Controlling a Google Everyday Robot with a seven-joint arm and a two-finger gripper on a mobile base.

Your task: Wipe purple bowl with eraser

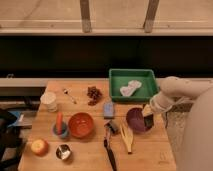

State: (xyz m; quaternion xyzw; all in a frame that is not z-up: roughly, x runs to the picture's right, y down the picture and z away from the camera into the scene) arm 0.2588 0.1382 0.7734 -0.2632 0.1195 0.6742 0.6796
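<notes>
The purple bowl (pixel 136 121) stands upright on the right part of the wooden table (pixel 90 160). My gripper (pixel 148 114), at the end of the white arm (pixel 175 92) that comes in from the right, hangs over the bowl's right rim, at or just above it. A pale piece shows at the gripper's tip; I cannot tell what it is. A small blue rectangular block (pixel 109 109), possibly the eraser, lies flat on the table just left of the bowl, apart from the gripper.
A green tray (pixel 150 75) holding a white cloth (pixel 130 89) sits behind the bowl. An orange bowl (pixel 81 124), a small blue bowl with a red item (pixel 60 129), apple (pixel 40 147), metal cup (pixel 63 151), white cup (pixel 49 100), black tool (pixel 109 150) and yellow tongs (pixel 126 137) fill the table.
</notes>
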